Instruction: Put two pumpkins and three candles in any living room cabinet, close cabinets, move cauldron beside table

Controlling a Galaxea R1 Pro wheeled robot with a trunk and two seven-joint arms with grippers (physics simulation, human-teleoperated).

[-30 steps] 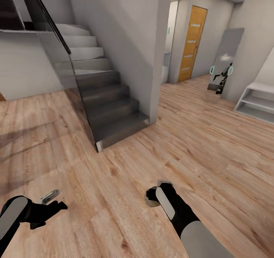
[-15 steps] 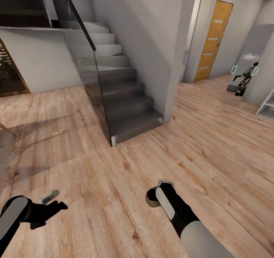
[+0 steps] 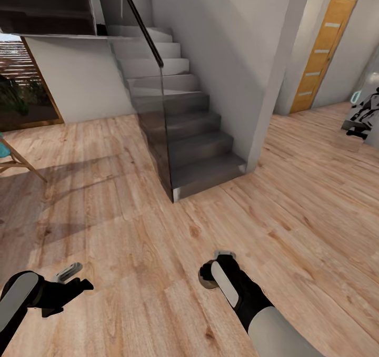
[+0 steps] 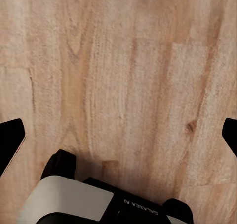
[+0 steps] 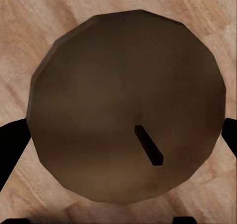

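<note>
Floor [image 3: 131,231]: pale grained wood planks, matt. Candle [image 5: 126,110]: matt grey-brown, waxy, faceted. Stairs [image 3: 195,146]: smooth grey, glass balustrade [image 3: 145,89]. Door [image 3: 322,52]: orange wood.

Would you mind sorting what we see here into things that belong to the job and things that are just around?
Job:
- candle, held in the right claw
- left claw, open with nothing in it

Just around:
- stairs
- orange door
- chair
- wood floor
</note>
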